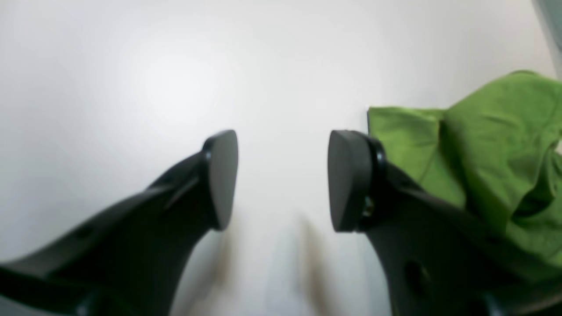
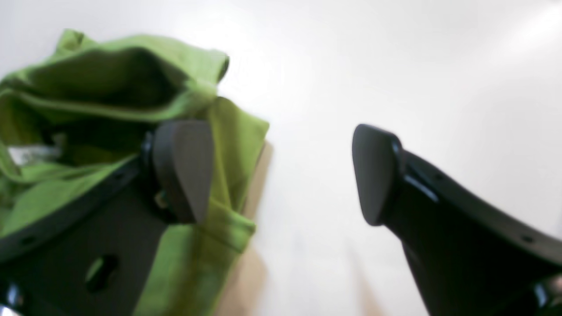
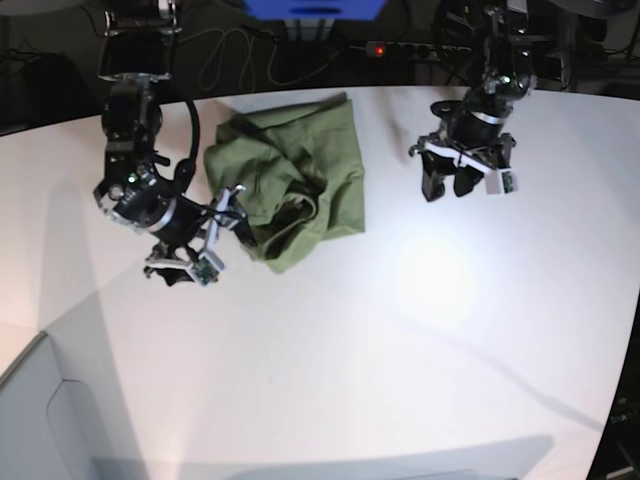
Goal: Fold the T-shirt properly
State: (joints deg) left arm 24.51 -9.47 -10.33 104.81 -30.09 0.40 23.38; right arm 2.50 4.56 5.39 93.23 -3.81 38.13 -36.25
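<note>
Lying rumpled on the white table [image 3: 420, 330] between the arms, the T-shirt [image 3: 290, 185] looked soft, light and floppy, best pinched at a hem or shoulder corner, while the left gripper [image 1: 283, 180] and right gripper [image 2: 281, 173] both gaped empty.

- We see a wide white table [image 3: 420, 340] filling most of the base view, its far edge curving against a dark background.
- Light glares off the table near its middle, toward the right side.
- Beyond the table's far edge lies a tangle of black cables [image 3: 250, 62].
- A blue box [image 3: 315, 9] sits behind the far edge, near its middle.
- Just right of that, a power strip [image 3: 395, 48] shows a red light.
</note>
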